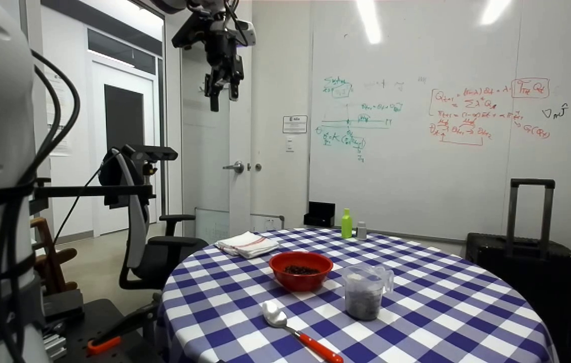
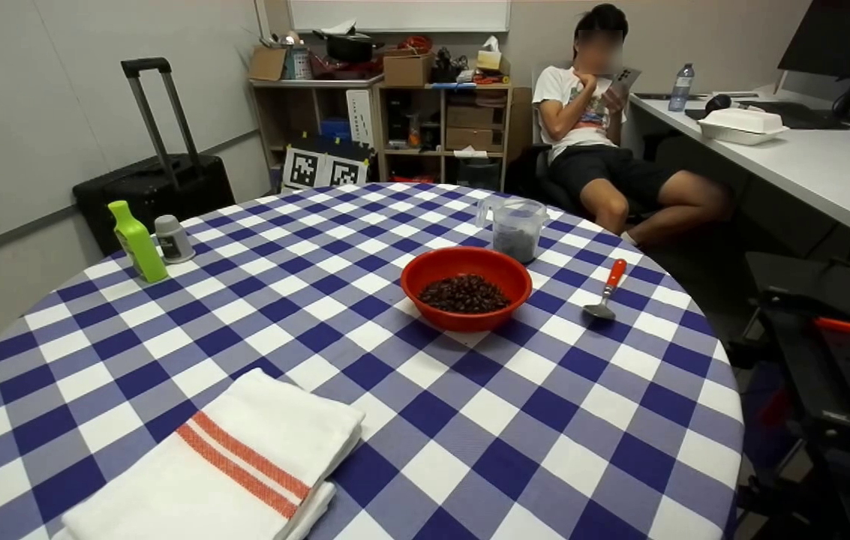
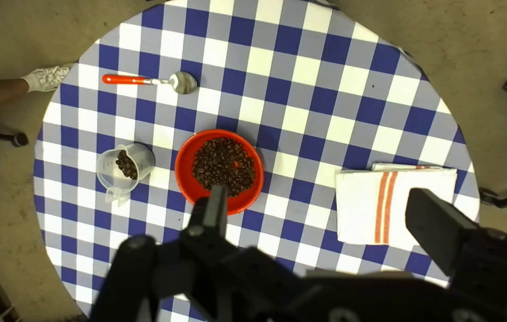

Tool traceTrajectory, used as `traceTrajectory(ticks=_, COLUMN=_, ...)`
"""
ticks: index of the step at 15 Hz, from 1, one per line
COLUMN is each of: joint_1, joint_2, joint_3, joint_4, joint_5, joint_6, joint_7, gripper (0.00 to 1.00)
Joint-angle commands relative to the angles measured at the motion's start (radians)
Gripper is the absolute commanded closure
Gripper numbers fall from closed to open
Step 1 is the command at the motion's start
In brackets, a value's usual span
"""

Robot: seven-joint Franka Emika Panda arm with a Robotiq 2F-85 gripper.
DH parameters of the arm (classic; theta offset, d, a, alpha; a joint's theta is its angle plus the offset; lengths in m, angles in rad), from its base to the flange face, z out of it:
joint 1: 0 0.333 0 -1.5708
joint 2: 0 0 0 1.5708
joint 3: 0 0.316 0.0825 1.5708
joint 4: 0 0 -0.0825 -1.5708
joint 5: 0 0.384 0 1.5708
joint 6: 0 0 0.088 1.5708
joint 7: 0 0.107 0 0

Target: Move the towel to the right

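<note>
One tool [image 3: 317, 197], jaws wide, seemingly around air

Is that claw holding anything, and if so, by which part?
Nothing is held: the claw hangs open and empty, and the towel lies on the tablecloth.

In an exterior view, a scribbled whiteboard [image 1: 406, 196] covers much of the wall [image 1: 280, 65] beyond the far edge of the round bench [image 1: 441, 312], two streaks of light [image 1: 369, 20] glaring near its top. A door [image 1: 214, 161] with a lever handle [image 1: 237, 167] stands left of it, an office chair [image 1: 169, 257] near the bench's left edge. In an exterior view, wooden shelves [image 2: 379, 135] stand past the far edge, a white desk [image 2: 822, 169] off the right. In the wrist view the floor [image 3: 20, 214] is brownish.
</note>
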Motion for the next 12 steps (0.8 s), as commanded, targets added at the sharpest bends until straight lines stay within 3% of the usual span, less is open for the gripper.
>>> traceTrajectory(ticks=1, joint_1=0.035, joint_2=0.136, joint_3=-0.023, joint_4=0.138, joint_5=-0.054, joint_6=-0.034, joint_7=0.048, gripper=0.0)
traceTrajectory(ticks=12, joint_1=0.137, joint_2=0.44, joint_3=-0.117, joint_4=0.33, joint_5=-0.093, joint_6=0.025, joint_7=0.01, gripper=0.0)
